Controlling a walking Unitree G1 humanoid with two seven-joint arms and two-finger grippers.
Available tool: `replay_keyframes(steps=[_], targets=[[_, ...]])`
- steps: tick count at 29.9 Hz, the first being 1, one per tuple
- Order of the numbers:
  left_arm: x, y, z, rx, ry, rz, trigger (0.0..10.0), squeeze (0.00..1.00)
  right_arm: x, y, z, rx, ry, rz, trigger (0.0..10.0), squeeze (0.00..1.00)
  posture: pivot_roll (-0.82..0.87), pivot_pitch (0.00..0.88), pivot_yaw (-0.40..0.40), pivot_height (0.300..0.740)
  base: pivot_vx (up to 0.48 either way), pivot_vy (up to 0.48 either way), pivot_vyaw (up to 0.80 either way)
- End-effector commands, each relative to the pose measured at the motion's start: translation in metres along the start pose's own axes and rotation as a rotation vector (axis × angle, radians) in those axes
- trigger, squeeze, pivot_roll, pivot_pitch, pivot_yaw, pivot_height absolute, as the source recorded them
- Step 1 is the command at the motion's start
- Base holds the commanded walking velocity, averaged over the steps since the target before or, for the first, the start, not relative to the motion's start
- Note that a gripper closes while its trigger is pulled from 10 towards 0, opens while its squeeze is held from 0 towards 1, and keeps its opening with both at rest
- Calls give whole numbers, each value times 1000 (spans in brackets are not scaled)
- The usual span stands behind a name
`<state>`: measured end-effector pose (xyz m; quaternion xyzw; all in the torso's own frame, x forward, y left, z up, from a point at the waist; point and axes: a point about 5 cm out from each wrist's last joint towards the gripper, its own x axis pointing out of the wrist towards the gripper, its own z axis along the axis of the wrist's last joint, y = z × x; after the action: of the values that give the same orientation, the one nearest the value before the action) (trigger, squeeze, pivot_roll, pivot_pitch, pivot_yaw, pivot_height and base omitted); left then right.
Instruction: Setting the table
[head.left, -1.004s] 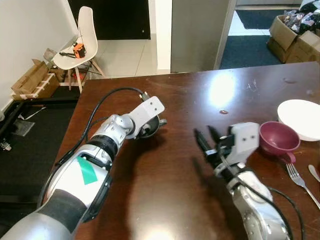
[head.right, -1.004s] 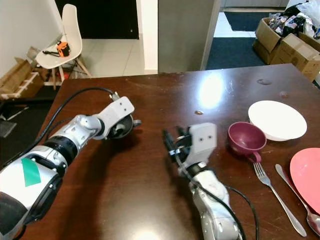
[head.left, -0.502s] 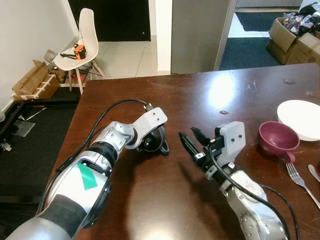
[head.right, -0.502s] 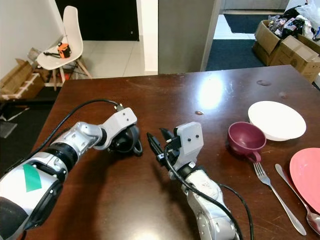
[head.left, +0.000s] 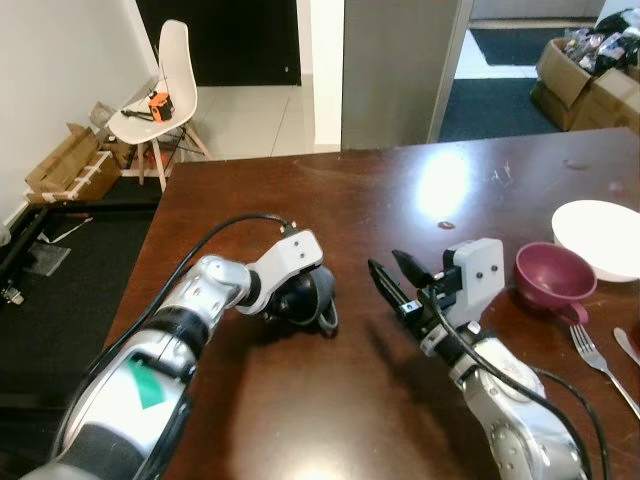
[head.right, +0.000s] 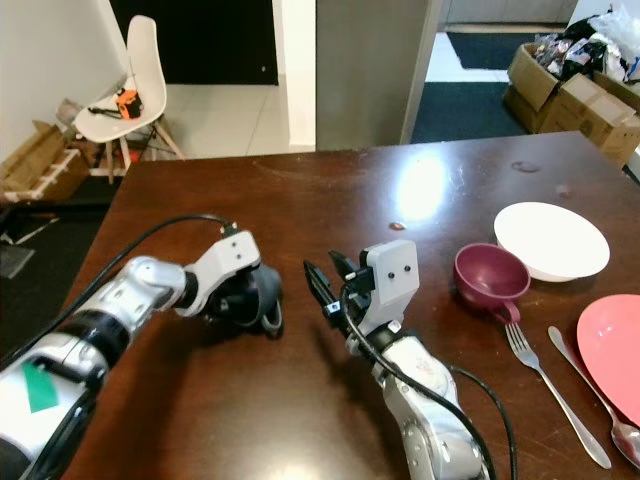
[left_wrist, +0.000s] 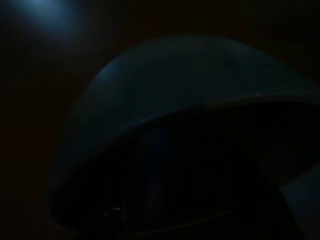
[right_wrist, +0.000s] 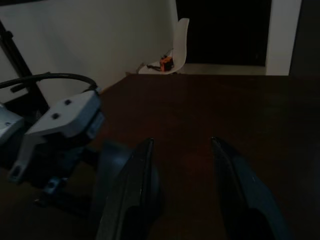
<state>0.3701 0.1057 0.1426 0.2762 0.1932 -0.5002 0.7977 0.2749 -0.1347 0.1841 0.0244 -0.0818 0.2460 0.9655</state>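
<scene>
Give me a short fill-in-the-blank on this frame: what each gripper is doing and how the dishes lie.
1. The left gripper holds a dark ____.
2. The right gripper has its fingers ____.
3. The maroon cup stands beside the white ____.
4. The fork lies between the maroon cup and the pink ____.

Missing words: cup; open; bowl; plate

Bare table (head.left: 300, 420) between grippers; maroon cup (head.left: 553, 276) rightward.
</scene>
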Motion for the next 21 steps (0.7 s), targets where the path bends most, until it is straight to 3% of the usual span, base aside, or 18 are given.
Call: replay_keyframes(steps=[1, 4, 7, 9, 11, 16, 21], targets=[[-1, -14, -18, -43, 45, -71, 10000, 0, -1, 4, -1, 17, 13, 33, 10000, 0, -79, 90, 145, 740, 0, 0, 0], [-8, -21, -18, -44, 17, -83, 10000, 0, -2, 6, -3, 21, 28, 57, 10000, 0, -79, 88, 143, 740, 0, 0, 0], [-23, -41, -14, -33, -33, -127, 10000, 0, -3, 8, -6, 25, 46, 82, 10000, 0, -74, 89, 134, 740, 0, 0, 0], [-27, -47, -14, -30, -41, -139, 10000, 0, -3, 8, -6, 26, 49, 85, 10000, 0, -74, 89, 134, 740, 0, 0, 0], [-41, -58, -14, 1, -47, -158, 10000, 0, -3, 8, -7, 27, 53, 89, 10000, 0, -69, 86, 129, 740, 0, 0, 0], [-51, -64, -13, 18, -52, -175, 10000, 0, -2, 8, -8, 27, 54, 91, 10000, 0, -69, 84, 127, 740, 0, 0, 0], [-50, -56, -3, 0, -77, -120, 10000, 0, 0, 7, -8, 25, 52, 90, 10000, 0, -65, 79, 122, 740, 0, 0, 0]])
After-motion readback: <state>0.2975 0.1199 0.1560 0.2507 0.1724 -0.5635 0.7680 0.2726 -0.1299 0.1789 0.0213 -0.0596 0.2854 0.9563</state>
